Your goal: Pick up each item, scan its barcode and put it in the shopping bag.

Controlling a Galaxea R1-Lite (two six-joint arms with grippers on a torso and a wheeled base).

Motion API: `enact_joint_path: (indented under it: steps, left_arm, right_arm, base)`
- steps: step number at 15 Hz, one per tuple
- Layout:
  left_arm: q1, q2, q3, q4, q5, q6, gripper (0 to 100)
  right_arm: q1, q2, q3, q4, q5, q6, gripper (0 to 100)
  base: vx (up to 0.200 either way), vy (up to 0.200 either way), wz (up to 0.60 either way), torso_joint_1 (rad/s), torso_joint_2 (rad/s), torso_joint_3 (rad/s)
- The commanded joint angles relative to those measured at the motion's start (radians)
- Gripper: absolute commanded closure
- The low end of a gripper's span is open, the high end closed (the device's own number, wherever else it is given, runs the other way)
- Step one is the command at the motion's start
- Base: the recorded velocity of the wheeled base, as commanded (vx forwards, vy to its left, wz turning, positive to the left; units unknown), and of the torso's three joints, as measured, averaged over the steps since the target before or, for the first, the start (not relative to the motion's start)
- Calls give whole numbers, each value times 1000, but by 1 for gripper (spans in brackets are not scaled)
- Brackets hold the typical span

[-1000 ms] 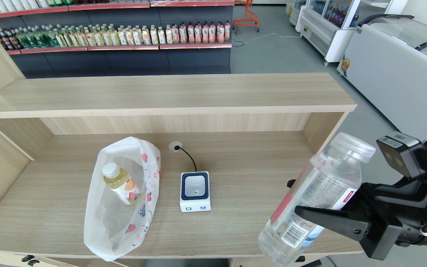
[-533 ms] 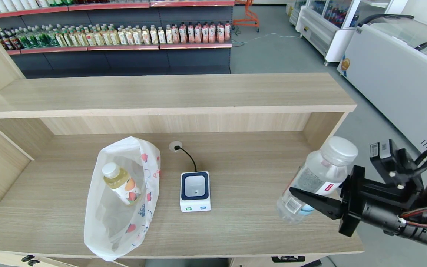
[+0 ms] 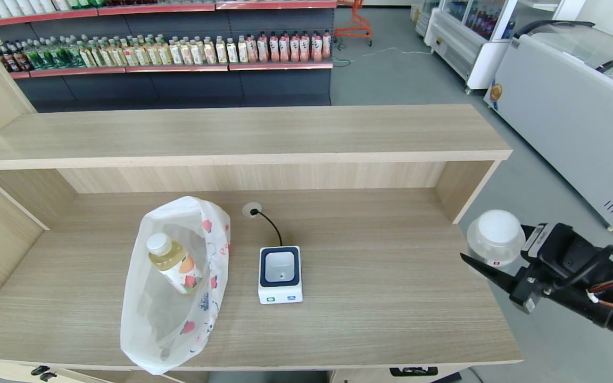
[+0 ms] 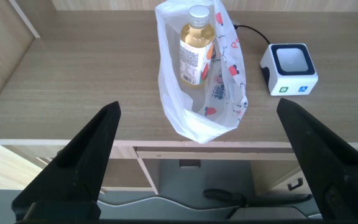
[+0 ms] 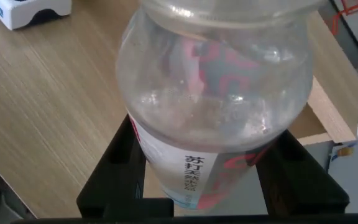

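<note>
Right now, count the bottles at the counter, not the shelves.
2: a juice bottle inside the shopping bag, a clear bottle in the right end effector. The bag may hide more.

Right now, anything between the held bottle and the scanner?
Nothing visible. The clear bottle in the right end effector is past the right end of the counter; only bare wood lies between it and the scanner. The shopping bag is beyond the scanner.

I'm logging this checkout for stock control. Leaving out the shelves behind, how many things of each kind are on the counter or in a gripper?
Bottles: 2 (juice bottle inside the bag, clear bottle held in the right gripper)
Shopping bag: 1
Barcode scanner: 1
Total: 4
</note>
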Motion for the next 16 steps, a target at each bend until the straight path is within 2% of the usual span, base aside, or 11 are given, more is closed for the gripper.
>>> enact_joint_path:
  steps: [1, 2, 6, 9, 16]
  left_arm:
    - [0, 0, 0, 0, 0, -2, 0]
    - [0, 0, 0, 0, 0, 0, 0]
    - [0, 0, 0, 0, 0, 0, 0]
    - [0, 0, 0, 0, 0, 0, 0]
    - [0, 0, 0, 0, 0, 0, 0]
  right_arm:
    - [4, -17, -7, -4, 3, -89, 100]
    - [2, -23, -15, -4, 5, -161, 100]
    - [2, -37, -41, -4, -6, -217, 100]
    - [-24, -67, -32, 0, -6, -243, 100]
    - [-24, -60, -33, 4, -5, -277, 100]
  base:
    - [0, 0, 0, 0, 0, 0]
    - [0, 0, 0, 0, 0, 0]
    - [0, 0, 0, 0, 0, 0]
    - [0, 0, 0, 0, 0, 0]
    - [0, 0, 0, 0, 0, 0]
